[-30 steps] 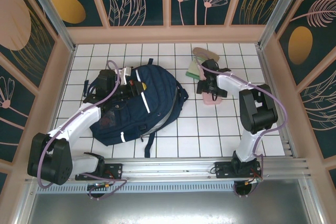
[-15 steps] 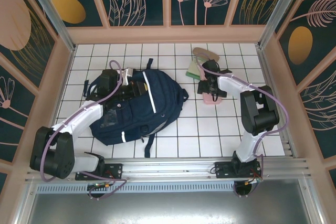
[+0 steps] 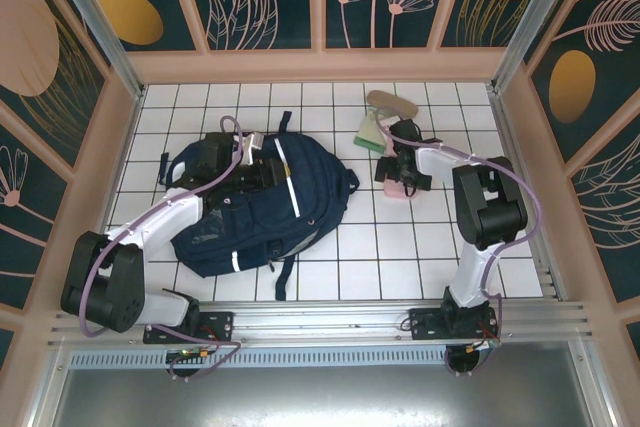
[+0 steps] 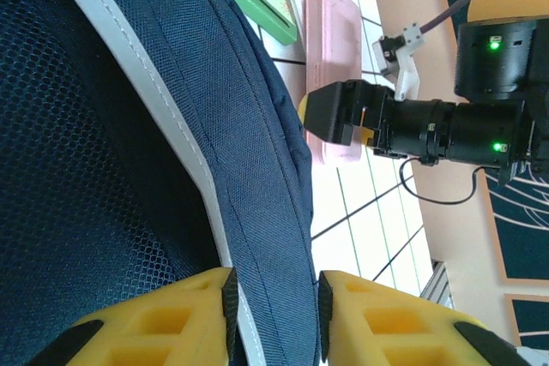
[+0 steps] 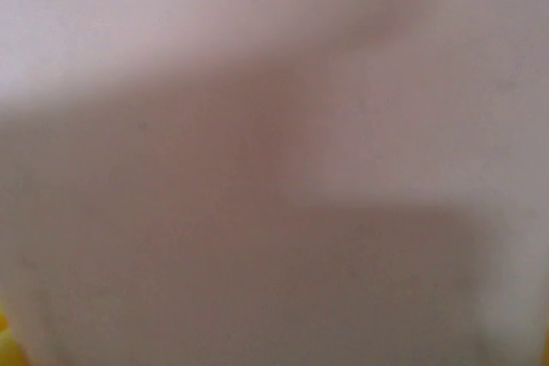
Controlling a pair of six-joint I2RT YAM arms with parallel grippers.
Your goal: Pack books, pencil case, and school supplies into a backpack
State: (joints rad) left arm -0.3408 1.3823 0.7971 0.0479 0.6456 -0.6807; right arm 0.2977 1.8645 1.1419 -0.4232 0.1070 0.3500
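Left pincer (image 4: 274,297): my jaws stand part-way apart; a fold of the backpack (image 3: 250,217) runs between my yellow fingers (image 4: 171,327); the white stripe (image 4: 163,109) passes just beside the left pad; whether the pads press the cloth, I cannot tell.
Left arm: reaches from 7 o'clock of the table (image 3: 400,247) toward 10 o'clock; my wrist lies over the backpack's left part.
Backpack: navy, lying flat at 9 o'clock of the table's centre; its top points toward 3 o'clock; a dark strap (image 3: 281,277) trails toward 6 o'clock.
Right pincer (image 3: 397,169): my jaws stand wide; I am down low on the pencil case (image 3: 406,190); my wrist camera gives a pink blur, too close to read; whether the pads touch its sides, I cannot tell.
Pencil case: pale pink pouch, flat on the tiles at 3 o'clock of the centre; well apart from the backpack.
School supplies: green pack (image 3: 369,133) at 11 o'clock of the pencil case, near it; tan oval piece (image 3: 392,104) at 12 o'clock, just beyond the green pack; both on the tiles outside the backpack.
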